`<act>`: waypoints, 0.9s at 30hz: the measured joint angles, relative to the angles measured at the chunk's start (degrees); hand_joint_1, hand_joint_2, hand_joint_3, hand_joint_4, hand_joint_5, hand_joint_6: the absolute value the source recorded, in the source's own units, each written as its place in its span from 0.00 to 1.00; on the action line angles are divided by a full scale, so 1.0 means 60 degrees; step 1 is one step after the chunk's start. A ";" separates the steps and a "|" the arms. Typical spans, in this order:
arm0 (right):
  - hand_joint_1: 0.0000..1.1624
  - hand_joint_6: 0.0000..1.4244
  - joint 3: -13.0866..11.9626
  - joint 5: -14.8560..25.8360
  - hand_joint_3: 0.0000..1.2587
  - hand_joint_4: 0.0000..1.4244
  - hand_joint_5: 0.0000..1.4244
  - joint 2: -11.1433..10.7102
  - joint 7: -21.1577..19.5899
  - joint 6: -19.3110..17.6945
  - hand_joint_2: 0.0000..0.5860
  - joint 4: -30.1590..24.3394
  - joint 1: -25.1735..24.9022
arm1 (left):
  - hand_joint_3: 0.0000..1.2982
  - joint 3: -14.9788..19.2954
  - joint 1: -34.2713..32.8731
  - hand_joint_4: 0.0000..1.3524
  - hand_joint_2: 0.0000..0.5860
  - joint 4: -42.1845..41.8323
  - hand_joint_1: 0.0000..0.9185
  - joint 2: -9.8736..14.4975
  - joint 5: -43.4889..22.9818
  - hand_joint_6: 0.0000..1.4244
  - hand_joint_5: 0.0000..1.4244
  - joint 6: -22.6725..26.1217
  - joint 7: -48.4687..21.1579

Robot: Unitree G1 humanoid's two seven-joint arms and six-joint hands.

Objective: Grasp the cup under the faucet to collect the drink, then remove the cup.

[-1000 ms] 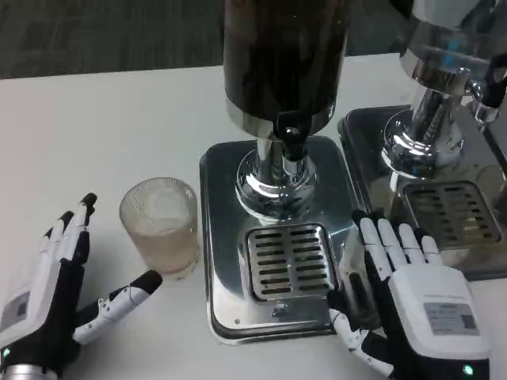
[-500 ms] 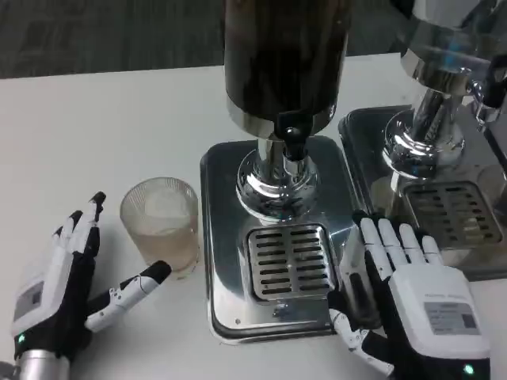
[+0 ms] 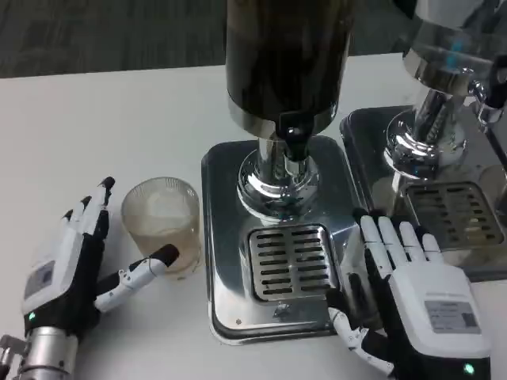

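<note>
Cup [image 3: 162, 226] stands upright on the white table [image 3: 103, 127], just beside the left edge of the dispenser's steel drip tray [image 3: 226, 237] and at about eight o'clock from the faucet [image 3: 294, 142]; it is not under the spout. A pale liquid seems to sit in it, though how full it is I cannot tell. The left hand [image 3: 75, 265] lies at the cup's eight o'clock with fingers spread; its thumb tip looks to touch the glass low down, while the other fingers stand apart from it, so no grip is made. The right hand [image 3: 412, 297] rests flat at the tray's right edge, fingers straight and close together, holding nothing. By my reading the grasp is only beginning: closing on the cup, placing it over the grate [image 3: 289, 261], filling and removing all remain
</note>
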 measured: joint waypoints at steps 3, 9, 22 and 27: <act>0.29 0.00 0.0010 -0.0001 0.00 0.00 0.00 0.0024 0.0038 0.0071 0.74 -0.0039 0.0055 | 0.00 -0.0111 -0.0130 0.00 0.00 0.0200 0.09 -0.0057 -0.0012 0.04 0.05 -0.0221 -0.0005; 0.28 0.00 0.0031 -0.0067 0.02 0.00 0.00 0.0052 0.0140 0.0220 0.74 -0.0152 0.0160 | 0.00 -0.0377 -0.0383 0.00 0.02 0.0560 0.18 -0.0079 -0.0014 0.09 0.12 -0.0678 -0.0010; 0.30 0.02 0.0027 -0.0154 0.03 0.00 0.00 0.0125 0.0271 0.0302 0.73 -0.0286 0.0210 | 0.15 -0.0492 -0.0653 0.30 0.16 0.0847 0.54 -0.0126 0.0019 0.66 0.50 -0.0947 0.0806; 0.30 0.02 0.0000 -0.0154 0.03 0.00 0.00 0.0145 0.0324 0.0304 0.73 -0.0291 0.0209 | 0.32 -0.0665 -0.0713 0.46 0.14 0.0915 0.58 -0.0191 0.0097 0.82 0.64 -0.1006 0.1337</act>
